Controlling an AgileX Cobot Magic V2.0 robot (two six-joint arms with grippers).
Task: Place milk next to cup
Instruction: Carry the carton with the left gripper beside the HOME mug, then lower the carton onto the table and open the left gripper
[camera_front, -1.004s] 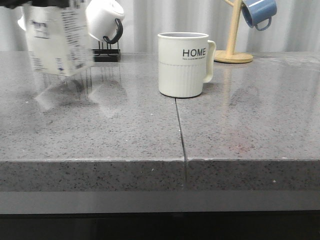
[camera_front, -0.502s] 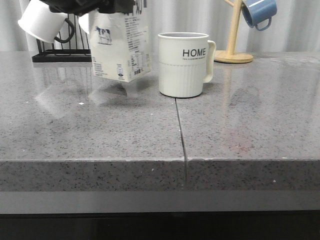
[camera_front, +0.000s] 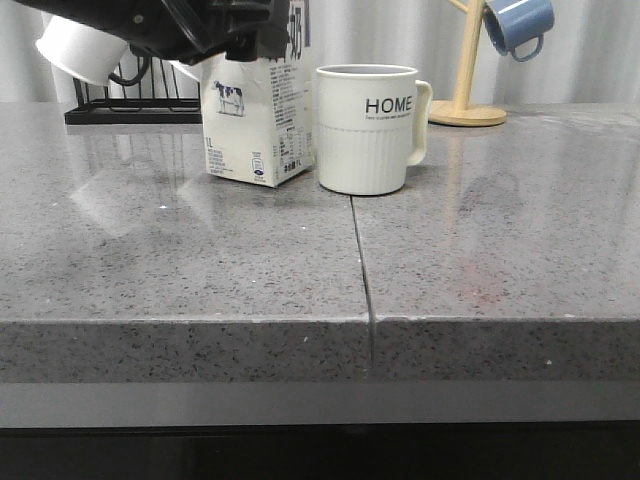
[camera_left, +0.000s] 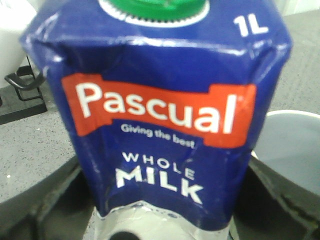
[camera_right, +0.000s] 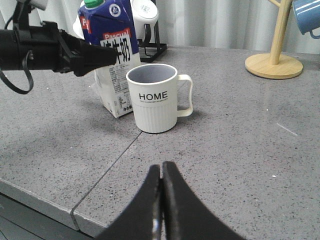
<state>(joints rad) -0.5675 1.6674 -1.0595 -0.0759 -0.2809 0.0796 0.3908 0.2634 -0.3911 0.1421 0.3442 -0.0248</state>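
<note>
Just beside the cup (camera_front: 366, 128), the milk (camera_front: 258, 125) stands on the counter (camera_front: 250, 260), left gripper (camera_front: 215, 28) clamped round its top, right gripper (camera_right: 161, 200) closed, empty.

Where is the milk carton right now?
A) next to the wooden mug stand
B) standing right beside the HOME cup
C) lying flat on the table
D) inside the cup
B: the milk stands upright just beside the cup, with the left gripper holding its top.
</note>
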